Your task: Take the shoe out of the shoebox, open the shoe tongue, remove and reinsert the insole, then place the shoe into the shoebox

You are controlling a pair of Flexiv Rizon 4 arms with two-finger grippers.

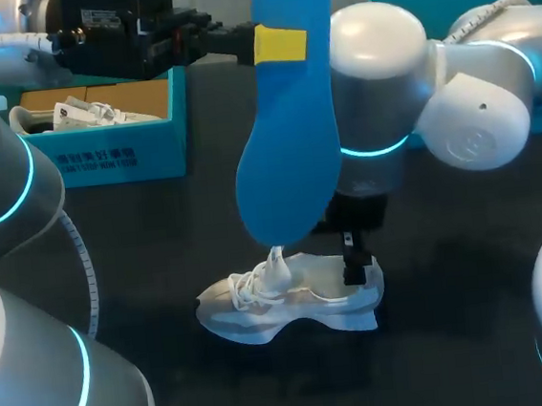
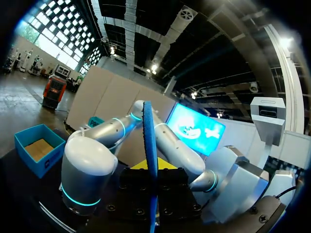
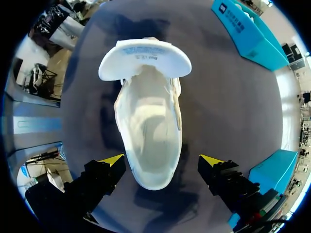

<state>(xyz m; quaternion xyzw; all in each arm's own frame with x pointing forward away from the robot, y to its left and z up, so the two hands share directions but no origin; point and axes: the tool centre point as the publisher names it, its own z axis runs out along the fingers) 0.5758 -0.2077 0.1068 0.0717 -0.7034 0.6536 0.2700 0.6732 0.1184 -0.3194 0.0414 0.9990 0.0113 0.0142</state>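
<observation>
Blue insole (image 1: 284,135) hanging at twelve o'clock of white shoe (image 1: 290,302)
The left tool (image 1: 280,44) is clamping it; the right tool (image 3: 161,160), fingers spread, is straddling the heel (image 3: 155,180), its view alone showing the bare interior.

The dark matte tabletop (image 1: 162,271) is lit evenly and moderately from overhead in the head view, and no hard glare is seen on it. A soft shadow is cast beneath the white lace-up shoe (image 1: 290,302) at lower centre. Broad highlights are carried by the glossy shells of the right arm (image 1: 474,116) at upper right. Cyan light rings glow on it and on the left arm (image 1: 1,191). The blue foam insole (image 1: 287,115) is lit flatly. In the right wrist view, faint overlapping shadows are thrown around the shoe (image 3: 150,131), and its white inside is brightly lit.
</observation>
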